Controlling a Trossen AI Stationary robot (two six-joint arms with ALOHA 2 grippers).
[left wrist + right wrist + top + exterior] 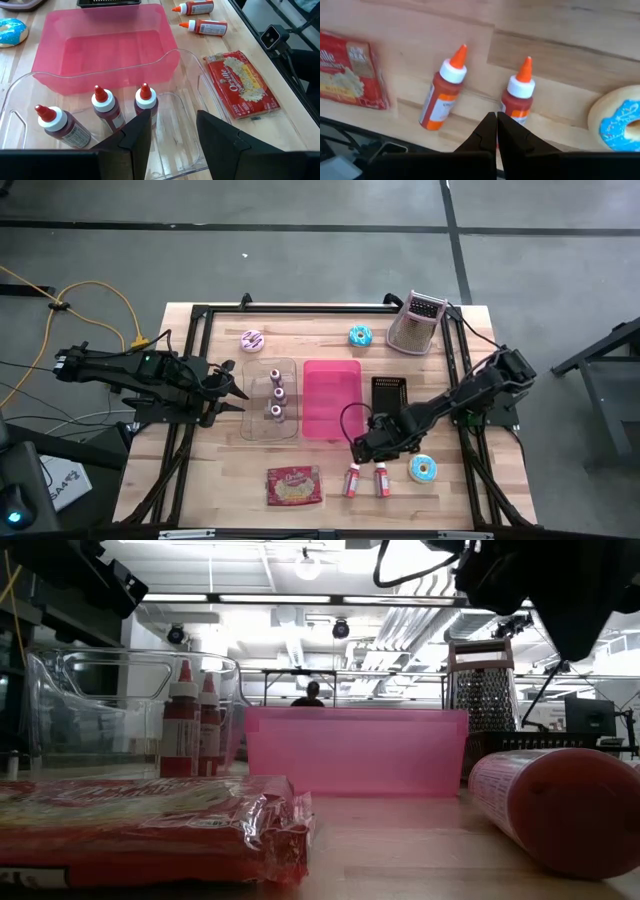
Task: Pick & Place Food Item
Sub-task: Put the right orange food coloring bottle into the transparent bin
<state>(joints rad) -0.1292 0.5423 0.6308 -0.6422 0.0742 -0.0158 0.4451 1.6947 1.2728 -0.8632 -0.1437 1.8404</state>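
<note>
Two bottles [368, 479] flat, tips toward pink bin [331, 399]

Three bottles [277, 393] stand in the clear tray [254, 425], left of the bin [331, 398]. Near the table's front edge, the snack packet [294, 485] lies left of two lying bottles [367, 479] and a donut [422, 469].

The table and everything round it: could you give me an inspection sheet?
Surface: wooden table.
Job's things: clear bin holding three upright bottles; empty pink bin; two bottles lying flat; popcorn packet.
Clutter: three donuts, grater, black tray.
Grippers: left gripper open over the clear bin; right gripper shut above the lying bottles.
Cables: yellow cable on floor.
Surroundings: person far behind.
</note>
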